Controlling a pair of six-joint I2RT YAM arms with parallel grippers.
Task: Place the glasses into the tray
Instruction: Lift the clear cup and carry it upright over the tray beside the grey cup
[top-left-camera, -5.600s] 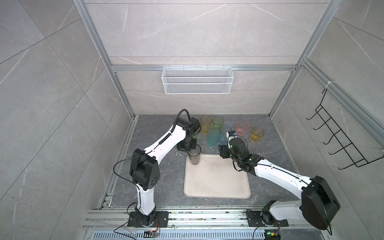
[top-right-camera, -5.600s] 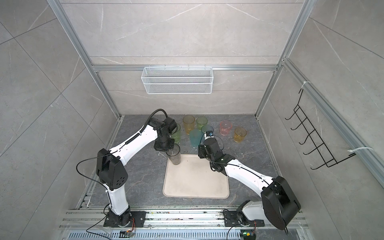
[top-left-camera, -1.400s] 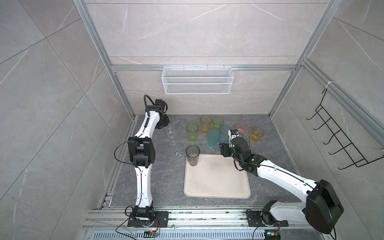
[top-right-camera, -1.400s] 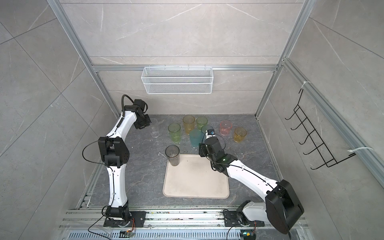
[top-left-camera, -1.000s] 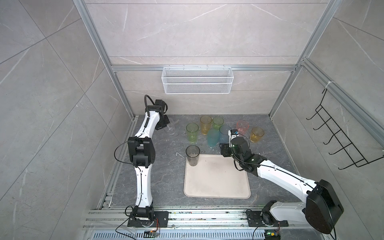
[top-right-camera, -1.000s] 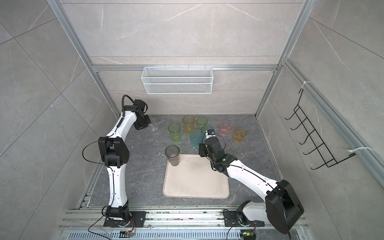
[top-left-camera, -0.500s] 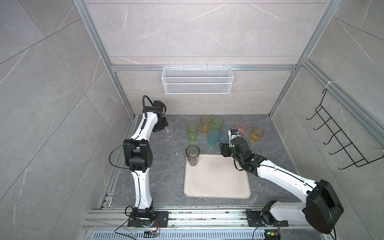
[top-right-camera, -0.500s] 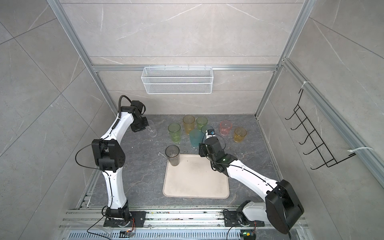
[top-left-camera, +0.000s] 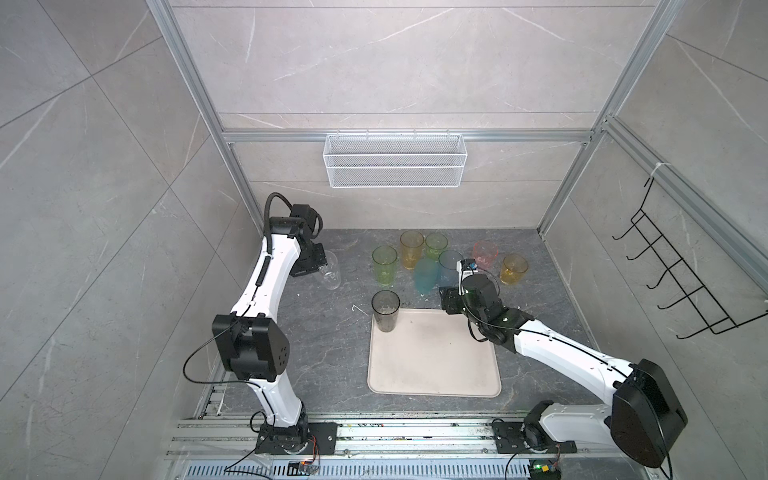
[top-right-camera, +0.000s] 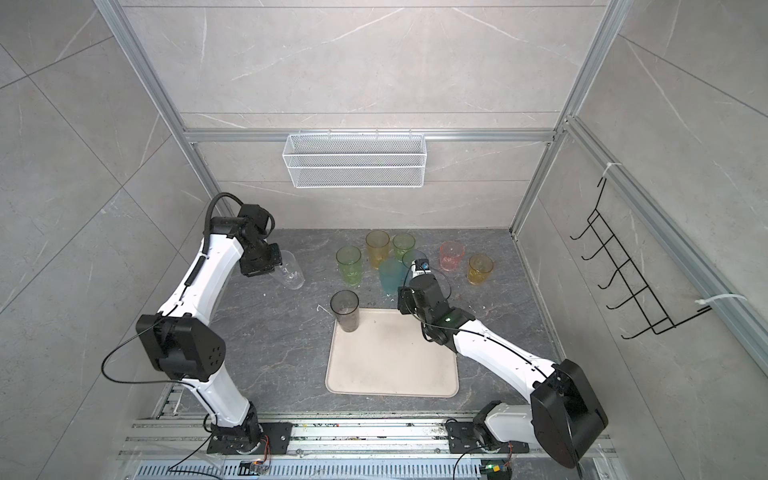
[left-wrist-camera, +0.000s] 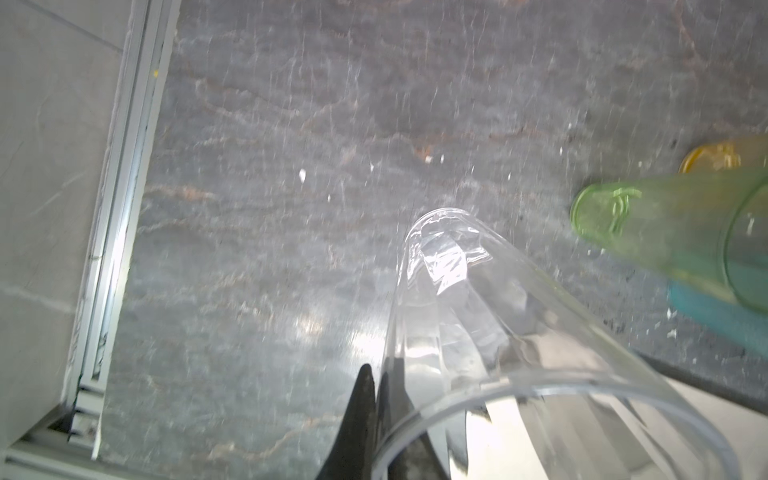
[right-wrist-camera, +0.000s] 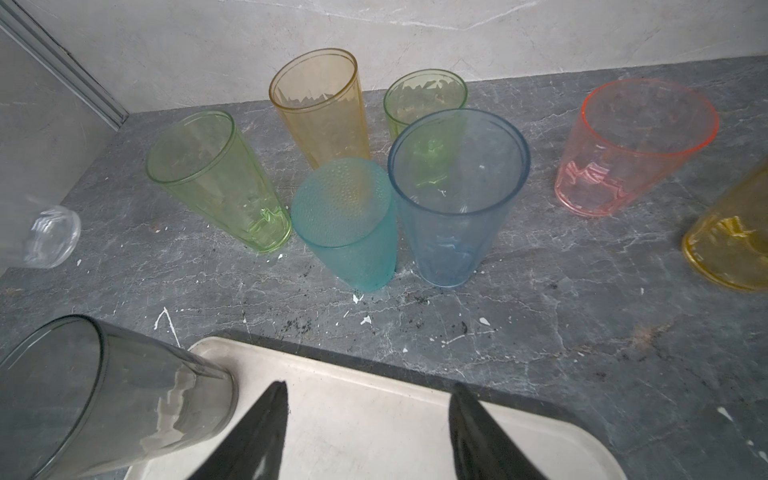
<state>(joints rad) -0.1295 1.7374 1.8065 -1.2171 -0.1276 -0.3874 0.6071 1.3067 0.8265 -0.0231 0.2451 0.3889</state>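
bench (top-left-camera: 324, 340): dark grey stone-look top, carries the tray and the loose glasses.

tray (top-left-camera: 432, 365): cream, low rim, near the middle of the bench. it holds 1 glass of 9 and the rest of its floor is bare.

left tool (left-wrist-camera: 378, 415): at the far left of the bench, well apart from the tray. closed tight on the wall of the clear glass, 1 finger inside the rim and 1 outside.

right tool (right-wrist-camera: 368, 415): jaws parted, holding nothing. it hovers over the far edge of the tray, facing the cluster of glasses.

smoky grey glass (top-left-camera: 385, 311): upright in the far left corner of the tray. counted as placed.

clear glass (top-left-camera: 331, 270): tilted in the left tool's pinch. cannot tell whether its base is off the bench. judged to be the next 1 for the tray.

7 glasses upright on the bench beyond the tray, none gripped:
- tall green glass (top-left-camera: 384, 266), tall amber glass (top-left-camera: 411, 249), teal glass (top-left-camera: 426, 276) and blue glass (top-left-camera: 450, 266), close together
- short green glass (top-left-camera: 435, 245), behind the blue glass
- pink glass (top-left-camera: 485, 253) and short amber glass (top-left-camera: 514, 269), further right

tally, as a judgement: 1 placed, 1 in hand, 7 left. the task is at an early stage.
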